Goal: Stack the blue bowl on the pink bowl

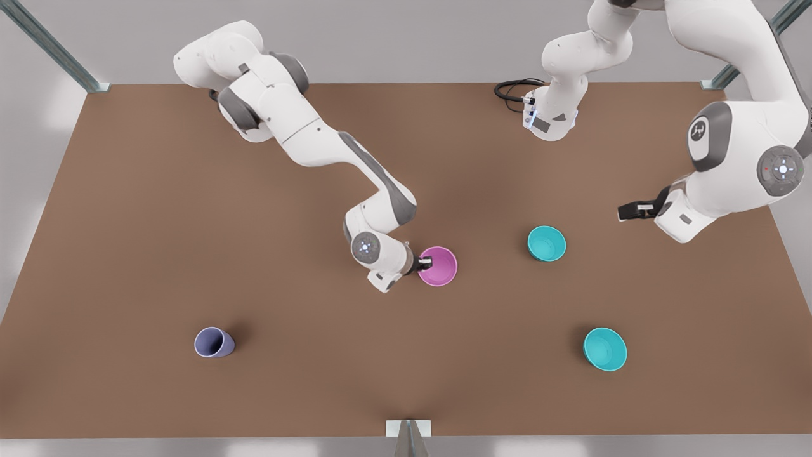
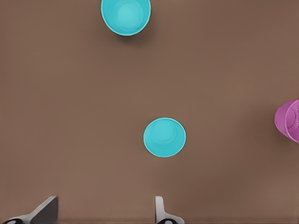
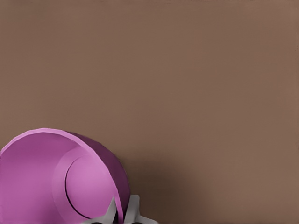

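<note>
The pink bowl sits tilted near the table's middle, and its edge shows in the left wrist view. My right gripper, on the arm from the front view's left, is shut on its rim, one finger inside and one outside. Two turquoise bowls stand upright to the front view's right: one nearer the pink bowl, the other toward the front edge. My left gripper hovers open, holding nothing, above the table beside the nearer turquoise bowl.
A lavender-blue cup stands upright at the front view's lower left. A black cable loops at the back edge of the brown table. Metal frame posts stand at the corners.
</note>
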Robot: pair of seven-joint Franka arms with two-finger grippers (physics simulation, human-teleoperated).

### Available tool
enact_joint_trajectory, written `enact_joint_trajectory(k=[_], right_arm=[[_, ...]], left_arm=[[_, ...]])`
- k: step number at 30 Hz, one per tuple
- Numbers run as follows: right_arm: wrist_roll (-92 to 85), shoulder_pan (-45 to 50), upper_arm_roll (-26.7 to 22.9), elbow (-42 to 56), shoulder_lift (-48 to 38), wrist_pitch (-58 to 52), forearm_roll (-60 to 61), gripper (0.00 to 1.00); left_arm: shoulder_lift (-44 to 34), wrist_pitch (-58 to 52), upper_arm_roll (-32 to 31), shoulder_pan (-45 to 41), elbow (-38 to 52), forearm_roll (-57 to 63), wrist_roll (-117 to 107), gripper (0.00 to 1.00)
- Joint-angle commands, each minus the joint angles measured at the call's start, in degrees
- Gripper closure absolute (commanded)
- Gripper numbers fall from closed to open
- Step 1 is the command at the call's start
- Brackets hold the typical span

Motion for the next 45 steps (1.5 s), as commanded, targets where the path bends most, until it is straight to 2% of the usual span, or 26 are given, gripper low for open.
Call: enact_joint_trajectory(k=[1,4,5,6,9,10,12,13,14,15,17,18,19,20,22,24,27,29,30,32,35,36,37,39,42,45], right_arm=[[42.2,0.4,-0.2,-0.1,0.5,10.7,-1.8,0.79],[41.3,0.4,-0.8,-0.1,0.6,10.8,-1.8,0.79],[41.1,0.4,-1.0,-0.2,0.6,11.1,-1.8,0.48],[41.1,0.4,-1.0,-0.2,0.6,11.1,-1.8,0.00],[41.2,0.4,-1.5,-0.1,0.4,11.4,-1.7,0.00],[41.4,0.4,-1.6,-0.1,-0.1,11.4,-1.7,0.00],[41.7,0.2,-2.4,-0.1,-2.5,11.3,-1.1,0.00],[41.7,-3.2,-2.4,-1.5,-7.7,7.9,-1.1,0.00],[41.1,-7.1,-2.4,-1.6,-10.6,2.2,-1.6,0.00],[32.5,-15.4,-2.4,-0.5,-14.2,-12.7,-1.5,0.00],[-1.7,-32.2,-2.4,2.6,-15.3,-38.4,-1.8,0.00],[-16.0,-41.2,-2.4,4.5,-14.9,-47.4,-4.9,0.00],[-26.3,-46.8,-2.3,6.5,-15.0,-51.1,-12.8,0.00],[-39.4,-48.9,-2.4,10.3,-15.0,-51.0,-19.8,0.00],[-39.8,-48.5,-2.0,10.6,-18.8,-51.5,-21.1,0.00],[-39.3,-42.7,-2.3,9.9,-24.4,-52.2,-26.8,0.00],[-36.4,-42.9,-1.8,-4.4,-45.4,-53.3,-27.0,0.00],[-36.3,-42.8,-1.8,-9.7,-50.1,-51.8,-26.9,0.00],[-36.2,-42.8,-1.8,-11.4,-51.3,-50.7,-26.9,0.00],[-33.7,-41.1,-2.3,-10.5,-49.6,-51.2,-26.9,0.00],[-32.3,-41.4,-2.4,-10.6,-49.4,-51.3,-26.8,0.00],[-32.4,-41.4,-2.4,-10.5,-49.2,-50.9,-26.2,0.00],[-32.6,-41.8,-2.4,-10.6,-48.4,-50.7,-26.6,0.00],[-32.9,-42.4,-2.5,-9.6,-48.0,-51.6,-27.0,0.00],[-32.7,-42.9,-2.4,-8.0,-45.5,-50.7,-27.1,0.00],[-33.2,-42.9,-2.3,-6.6,-43.8,-51.2,-27.7,0.00]], left_arm=[[1.6,0.0,0.0,-0.1,0.0,-0.6,-1.7,0.00],[3.5,1.7,0.0,-0.8,1.1,-4.7,-4.6,0.00],[4.7,1.6,0.0,-0.9,2.1,-4.9,-4.9,0.00],[6.1,1.5,-0.1,-0.9,1.9,-4.8,-5.3,0.00],[11.1,2.7,-0.9,-1.0,1.2,-4.7,-5.7,0.00],[8.7,15.2,1.3,-3.3,-9.7,-5.6,-4.0,0.00],[8.9,25.9,3.7,-2.7,-17.1,-9.3,5.8,0.00],[10.6,28.8,5.1,-2.0,-18.0,-10.0,11.1,0.00],[11.5,31.0,5.8,-2.1,-18.8,-10.0,12.2,0.00],[12.5,34.8,5.8,-2.0,-21.5,-10.2,14.3,0.00],[13.8,37.3,5.8,-2.3,-23.9,-12.4,19.3,0.00],[13.8,38.8,5.8,-2.5,-25.7,-12.4,23.8,0.00],[14.0,38.7,5.8,-2.3,-26.0,-12.4,27.5,0.00],[14.7,38.4,5.8,-2.3,-26.3,-12.4,29.1,0.00],[15.6,38.6,5.8,-2.3,-27.8,-12.4,32.8,0.00],[17.0,38.7,5.8,-2.4,-27.8,-12.4,32.8,0.00],[17.4,38.6,5.8,-3.1,-28.3,-13.6,32.8,0.03],[18.0,38.7,5.7,-3.4,-28.3,-14.1,32.8,0.03],[18.4,38.7,5.7,-3.4,-28.3,-14.2,32.8,0.06],[19.0,39.1,5.6,-3.6,-28.3,-15.0,32.8,0.21],[19.5,39.4,5.6,-4.0,-28.3,-15.0,32.8,0.39],[19.4,39.4,5.6,-4.1,-28.2,-15.0,32.8,0.48],[19.4,39.4,5.6,-4.0,-28.2,-15.1,32.8,0.64],[19.3,39.3,5.6,-3.9,-28.2,-15.1,32.7,0.79],[18.8,39.1,5.6,-4.0,-27.2,-15.0,32.5,0.79],[13.3,35.0,5.5,-5.5,-24.1,-14.6,27.1,0.79]])
